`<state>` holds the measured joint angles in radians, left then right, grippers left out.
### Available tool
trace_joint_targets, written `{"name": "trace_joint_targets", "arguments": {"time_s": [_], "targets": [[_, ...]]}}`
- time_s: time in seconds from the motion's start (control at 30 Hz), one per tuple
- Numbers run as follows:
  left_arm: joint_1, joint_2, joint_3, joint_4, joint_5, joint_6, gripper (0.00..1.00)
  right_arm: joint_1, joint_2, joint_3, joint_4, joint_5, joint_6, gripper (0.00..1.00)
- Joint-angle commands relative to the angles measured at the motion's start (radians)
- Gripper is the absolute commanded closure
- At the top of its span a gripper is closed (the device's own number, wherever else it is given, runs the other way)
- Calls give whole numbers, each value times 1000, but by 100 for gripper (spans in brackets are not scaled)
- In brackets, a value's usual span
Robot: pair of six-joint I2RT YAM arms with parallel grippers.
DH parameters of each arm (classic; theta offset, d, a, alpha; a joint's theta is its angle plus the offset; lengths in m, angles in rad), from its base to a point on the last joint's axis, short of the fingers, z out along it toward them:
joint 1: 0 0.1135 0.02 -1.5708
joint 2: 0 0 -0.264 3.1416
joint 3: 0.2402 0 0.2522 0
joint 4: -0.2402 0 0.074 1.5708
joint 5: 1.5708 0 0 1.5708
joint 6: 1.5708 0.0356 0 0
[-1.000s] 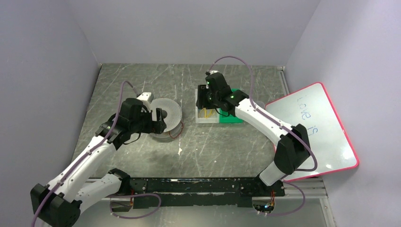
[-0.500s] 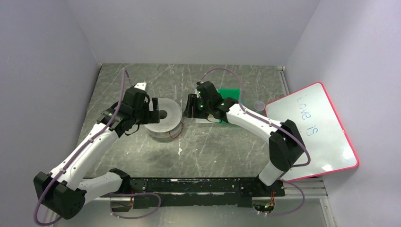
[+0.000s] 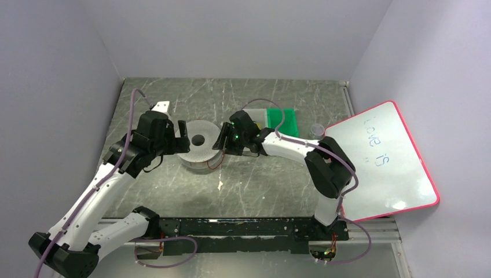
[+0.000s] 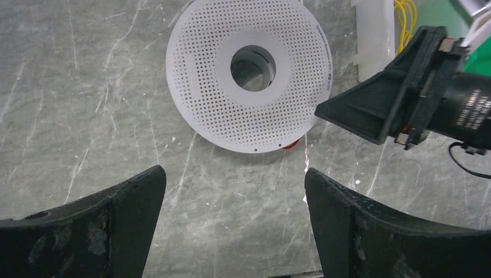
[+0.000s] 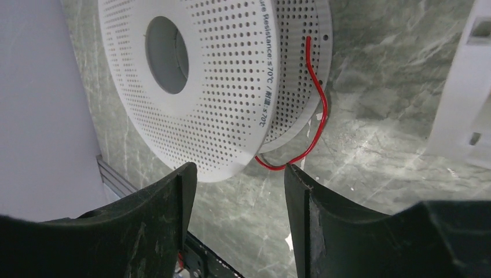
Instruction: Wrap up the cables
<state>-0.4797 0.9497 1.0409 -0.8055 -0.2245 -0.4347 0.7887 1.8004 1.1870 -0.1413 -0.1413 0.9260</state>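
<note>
Two open, empty end effectors (image 4: 233, 174) (image 5: 238, 168) flank 1 spool (image 5: 231, 75) w/ 1 red cable (image 5: 321, 110).

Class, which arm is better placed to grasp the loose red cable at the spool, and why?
Right. The right gripper, open, frames the red cable beside the spool; the left gripper, also open, sits across the spool.

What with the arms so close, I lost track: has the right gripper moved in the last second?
Yes. The right gripper has moved left, away from the green tray and up to the white spool.
</note>
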Motion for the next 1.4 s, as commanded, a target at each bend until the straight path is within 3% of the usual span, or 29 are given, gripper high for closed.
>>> {"name": "trace_joint_targets", "arguments": {"time_s": [0.0, 0.43, 0.57, 0.8, 1.13, 1.37], "targets": [[-5, -32, 21, -26, 18, 6, 7, 16, 38, -36, 94, 21, 122, 39], [-4, -68, -1, -34, 60, 16, 7, 51, 111, -65, 241, 57, 272, 42], [-5, -75, 5, -44, 61, 16, 7, 55, 117, -58, 265, 87, 275, 50], [-5, -92, 4, -52, 58, 17, 7, 58, 102, -43, 294, 118, 258, 74], [-5, -101, 20, -62, 53, 22, 7, 66, 11, -33, 272, 178, 192, 100], [-5, -102, 49, -71, 53, 26, 7, 80, -71, 9, 150, 222, 68, 100]]}}
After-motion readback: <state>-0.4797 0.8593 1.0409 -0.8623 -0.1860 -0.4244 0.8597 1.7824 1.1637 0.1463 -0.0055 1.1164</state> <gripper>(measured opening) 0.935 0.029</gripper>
